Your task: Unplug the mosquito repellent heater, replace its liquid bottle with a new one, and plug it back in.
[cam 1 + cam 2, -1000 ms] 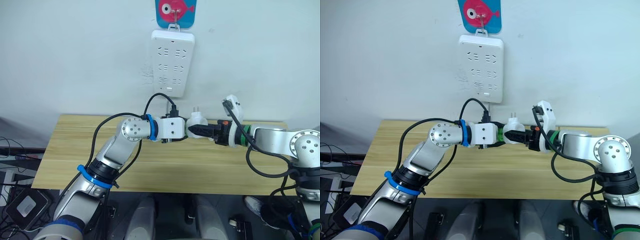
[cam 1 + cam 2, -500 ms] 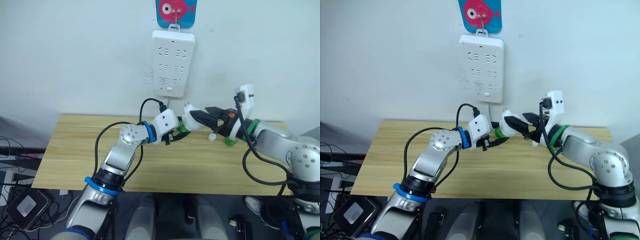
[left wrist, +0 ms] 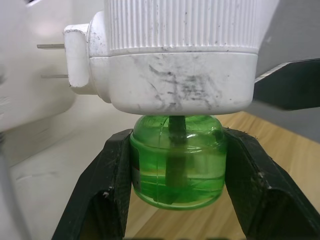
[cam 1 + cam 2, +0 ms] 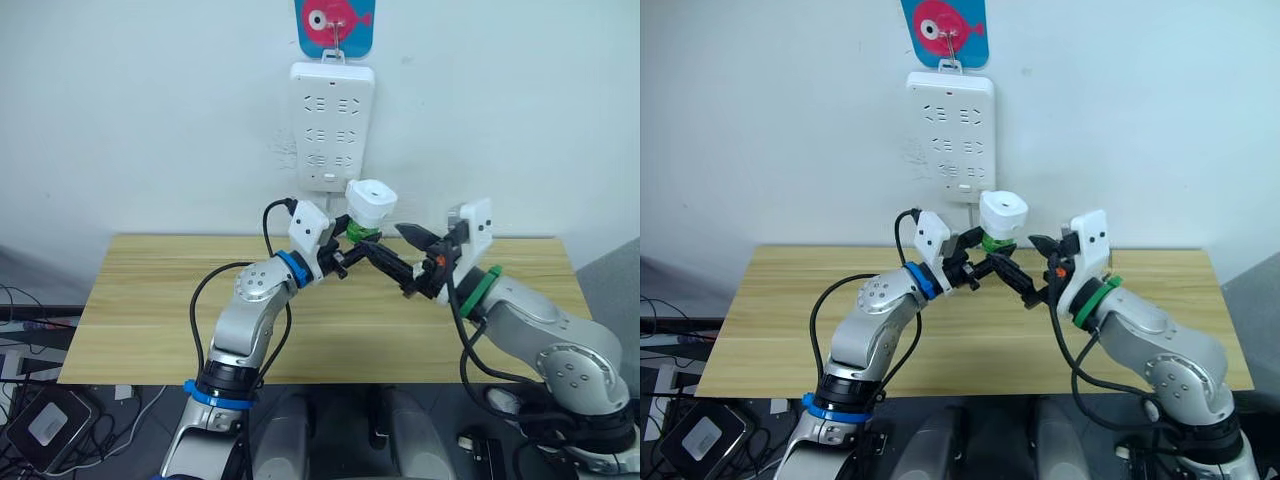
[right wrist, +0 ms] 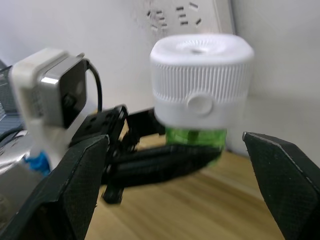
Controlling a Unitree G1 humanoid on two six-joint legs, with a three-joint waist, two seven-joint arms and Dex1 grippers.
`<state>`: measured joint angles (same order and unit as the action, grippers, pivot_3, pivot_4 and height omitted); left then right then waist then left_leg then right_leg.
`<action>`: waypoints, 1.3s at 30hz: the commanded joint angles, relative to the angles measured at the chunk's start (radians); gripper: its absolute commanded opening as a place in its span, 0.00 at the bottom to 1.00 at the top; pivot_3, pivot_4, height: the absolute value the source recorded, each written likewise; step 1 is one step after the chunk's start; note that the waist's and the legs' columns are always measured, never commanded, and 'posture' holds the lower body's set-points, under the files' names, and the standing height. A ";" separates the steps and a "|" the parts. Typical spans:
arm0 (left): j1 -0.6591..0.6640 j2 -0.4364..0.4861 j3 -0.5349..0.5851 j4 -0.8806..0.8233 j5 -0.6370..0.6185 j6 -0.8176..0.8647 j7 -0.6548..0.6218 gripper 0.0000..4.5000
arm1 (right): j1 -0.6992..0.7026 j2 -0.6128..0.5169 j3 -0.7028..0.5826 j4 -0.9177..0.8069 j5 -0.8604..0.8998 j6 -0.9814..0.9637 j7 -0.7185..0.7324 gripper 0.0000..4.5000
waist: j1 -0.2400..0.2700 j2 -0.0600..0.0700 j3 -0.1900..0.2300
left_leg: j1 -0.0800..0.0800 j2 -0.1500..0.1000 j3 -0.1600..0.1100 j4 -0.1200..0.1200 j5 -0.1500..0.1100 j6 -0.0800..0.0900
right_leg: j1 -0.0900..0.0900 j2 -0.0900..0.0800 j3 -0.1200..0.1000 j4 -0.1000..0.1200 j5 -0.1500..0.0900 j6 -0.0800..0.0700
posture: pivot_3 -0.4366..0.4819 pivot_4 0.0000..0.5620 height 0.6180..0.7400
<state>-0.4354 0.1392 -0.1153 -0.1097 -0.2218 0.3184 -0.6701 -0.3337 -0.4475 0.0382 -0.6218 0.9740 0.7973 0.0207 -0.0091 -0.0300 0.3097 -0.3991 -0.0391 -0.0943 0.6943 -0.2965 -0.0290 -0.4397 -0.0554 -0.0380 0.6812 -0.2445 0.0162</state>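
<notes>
Setting: white wall with a hanging power strip (image 4: 331,125) above a wooden surface (image 4: 150,300).
Change: 0.5 s ago the right jaws held the mosquito repellent heater (image 4: 369,203); now the right gripper (image 4: 412,262) is released and apart, so the handover looks done.
Left gripper (image 3: 176,165): jaws clenched on the green bottle (image 3: 176,162).
Heater: white, ribbed, scuffed, upright in mid-air just below the strip, 2 prongs (image 3: 52,61) toward the wall.
</notes>
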 commanded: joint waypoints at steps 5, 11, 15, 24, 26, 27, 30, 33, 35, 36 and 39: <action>0.039 0.017 -0.033 -0.109 -0.054 -0.002 -0.021 0.50 | -0.021 0.038 -0.005 -0.010 -0.066 -0.013 0.028 1.00 | 0.001 0.000 0.000 | 0.000 0.000 -0.001 -0.001 0.000 0.000 | 0.000 0.000 0.000 0.000 0.000 0.000 | 0.48 0.49 1.00; 0.035 0.016 -0.049 -0.119 -0.072 0.008 -0.016 0.50 | -0.051 0.064 0.002 0.010 -0.093 -0.009 0.057 1.00 | 0.000 0.001 -0.001 | 0.000 0.000 -0.001 -0.001 0.000 0.000 | 0.000 0.000 0.000 0.000 0.000 0.000 | 0.49 0.48 1.00; 0.042 0.010 -0.053 -0.127 -0.078 0.013 -0.011 0.50 | -0.052 0.083 -0.005 0.013 -0.099 -0.008 0.065 0.96 | 0.000 0.001 -0.001 | 0.000 0.000 -0.001 -0.001 0.000 0.000 | 0.000 0.000 0.000 0.000 0.000 0.000 | 0.49 0.48 1.00; 0.059 0.005 -0.062 -0.141 -0.083 0.019 0.002 0.50 | -0.063 0.135 -0.040 0.021 -0.088 -0.010 0.048 0.68 | 0.001 0.001 -0.002 | 0.000 0.000 -0.001 -0.001 0.000 0.000 | 0.000 0.000 0.000 0.000 0.000 0.000 | 0.49 0.47 1.00; 0.058 0.005 -0.064 -0.141 -0.082 0.020 0.004 0.50 | -0.062 0.138 -0.035 0.020 -0.092 -0.009 0.052 0.68 | 0.001 0.001 -0.002 | 0.000 0.000 -0.001 -0.001 0.000 0.000 | 0.000 0.000 0.000 0.000 0.000 0.000 | 0.49 0.47 1.00; 0.057 0.006 -0.063 -0.140 -0.081 0.021 0.006 0.50 | -0.061 0.136 -0.031 0.019 -0.097 -0.009 0.056 0.68 | 0.001 0.001 -0.002 | 0.000 0.000 -0.001 -0.001 0.000 0.000 | 0.000 0.000 0.000 0.000 0.000 0.000 | 0.49 0.47 1.00; 0.055 0.018 -0.047 -0.141 -0.094 0.035 -0.001 0.58 | -0.055 0.131 -0.024 0.017 -0.118 -0.014 0.061 0.68 | 0.001 0.001 -0.002 | 0.000 0.000 -0.001 -0.001 0.000 0.000 | 0.000 0.000 0.000 0.000 0.000 0.000 | 0.50 0.46 1.00; 0.063 0.061 -0.018 -0.155 -0.114 0.046 -0.023 0.79 | -0.047 0.121 -0.023 0.014 -0.149 -0.019 0.066 0.68 | 0.001 0.001 -0.004 | 0.000 0.000 -0.001 -0.001 0.000 0.000 | 0.000 0.000 0.000 0.000 0.000 0.000 | 0.50 0.44 1.00; 0.074 0.091 -0.002 -0.166 -0.123 0.045 -0.030 0.93 | -0.039 0.115 -0.022 0.011 -0.166 -0.023 0.074 0.68 | 0.001 0.001 -0.006 | 0.000 0.000 -0.001 -0.001 0.000 0.000 | 0.000 0.000 0.000 0.000 0.000 0.000 | 0.49 0.43 1.00; 0.083 0.117 0.017 -0.173 -0.120 0.031 -0.036 1.00 | -0.031 0.106 -0.024 0.008 -0.183 -0.031 0.081 0.68 | 0.001 0.001 -0.008 | 0.000 0.000 -0.001 -0.001 0.000 0.000 | -0.001 0.000 0.000 0.000 0.000 0.000 | 0.49 0.42 1.00; 0.099 0.183 0.078 -0.193 -0.141 0.017 -0.057 1.00 | -0.006 0.096 -0.043 0.001 -0.213 -0.053 0.094 0.68 | 0.001 0.002 -0.012 | 0.000 0.000 -0.001 -0.002 0.000 0.000 | -0.001 0.000 0.000 0.000 0.000 0.000 | 0.49 0.41 1.00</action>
<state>-0.3405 0.3125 -0.0771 -0.2456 -0.3270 0.3583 -0.7122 -0.3449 -0.3502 0.0194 -0.5688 0.7710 0.7805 0.0979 -0.0082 -0.0275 0.2978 -0.3991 -0.0392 -0.0955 0.6926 -0.2966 -0.0288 -0.4403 -0.0554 -0.0381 0.6812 -0.2445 0.0161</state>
